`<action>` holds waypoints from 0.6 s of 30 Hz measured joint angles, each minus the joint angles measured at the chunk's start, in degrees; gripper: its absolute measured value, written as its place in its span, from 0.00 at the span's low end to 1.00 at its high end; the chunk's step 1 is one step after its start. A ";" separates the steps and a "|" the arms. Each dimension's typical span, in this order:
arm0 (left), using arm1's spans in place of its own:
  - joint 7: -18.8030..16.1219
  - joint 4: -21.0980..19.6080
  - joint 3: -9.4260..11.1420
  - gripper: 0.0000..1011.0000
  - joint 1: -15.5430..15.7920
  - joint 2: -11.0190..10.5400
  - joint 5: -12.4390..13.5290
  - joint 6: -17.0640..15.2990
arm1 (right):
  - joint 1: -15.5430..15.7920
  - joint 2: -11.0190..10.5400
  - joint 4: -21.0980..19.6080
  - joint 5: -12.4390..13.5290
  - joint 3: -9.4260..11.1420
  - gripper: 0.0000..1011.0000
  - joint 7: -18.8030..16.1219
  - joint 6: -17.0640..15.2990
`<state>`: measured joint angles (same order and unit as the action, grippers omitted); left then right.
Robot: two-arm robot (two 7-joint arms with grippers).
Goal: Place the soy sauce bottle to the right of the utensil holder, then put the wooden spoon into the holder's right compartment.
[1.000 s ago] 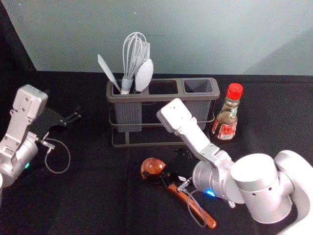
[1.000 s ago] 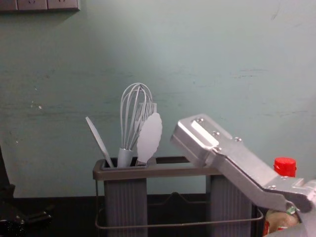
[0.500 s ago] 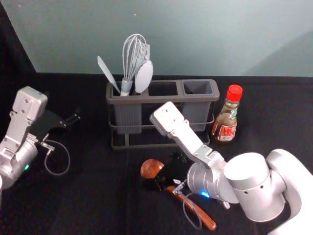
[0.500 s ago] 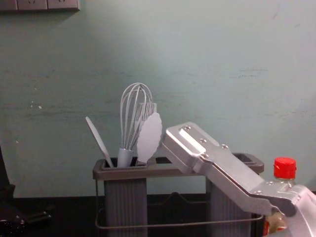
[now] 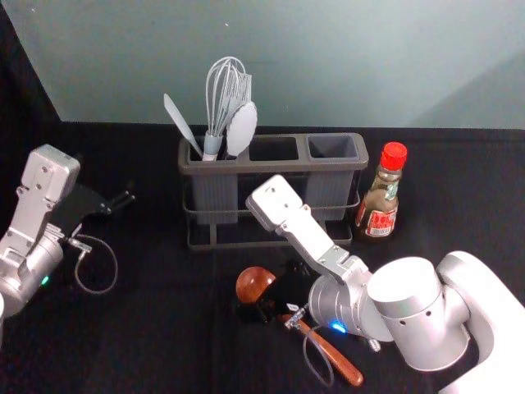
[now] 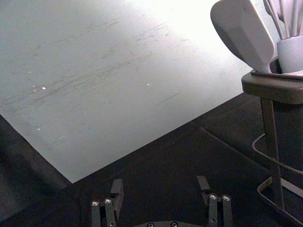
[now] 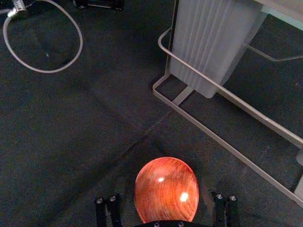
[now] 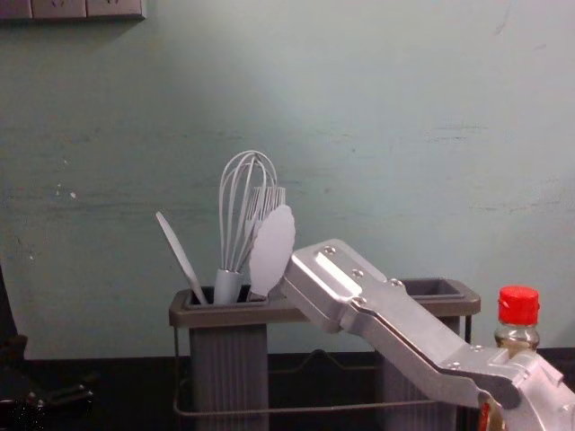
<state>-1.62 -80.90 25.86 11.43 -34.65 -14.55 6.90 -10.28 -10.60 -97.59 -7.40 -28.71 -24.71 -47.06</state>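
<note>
Square the black right gripper, wide at the round-bowled red-brown wooden spoon, across its neck before closing, leaving the spread black left gripper far left.

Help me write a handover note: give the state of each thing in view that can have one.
Red-capped glass soy sauce bottle: upright, closed.
Reddish-brown wooden spoon: lying down, outside the holder.
Dark grey plastic utensil holder: upright; left compartment occupied, right compartment empty.
Pale wire whisk: standing in the left compartment.
Right tool: open, over the spoon.
Left tool: open, holding nothing.
</note>
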 joint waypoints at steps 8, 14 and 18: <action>0.00 0.00 0.00 1.00 0.00 0.00 0.00 0.01 | -0.01 0.46 0.31 -1.05 0.20 0.99 -0.71 0.10; 0.00 0.00 0.00 1.00 0.00 0.00 0.00 0.00 | -0.10 0.70 0.58 -1.98 0.19 0.99 -1.37 -0.31; 0.00 0.00 0.00 1.00 0.00 0.00 0.00 0.00 | -0.12 0.85 0.77 -2.44 0.29 0.99 -1.78 -0.51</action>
<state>-1.62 -80.90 25.86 11.43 -34.65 -14.55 6.90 -10.40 -9.75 -96.82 -9.85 -28.42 -26.49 -47.57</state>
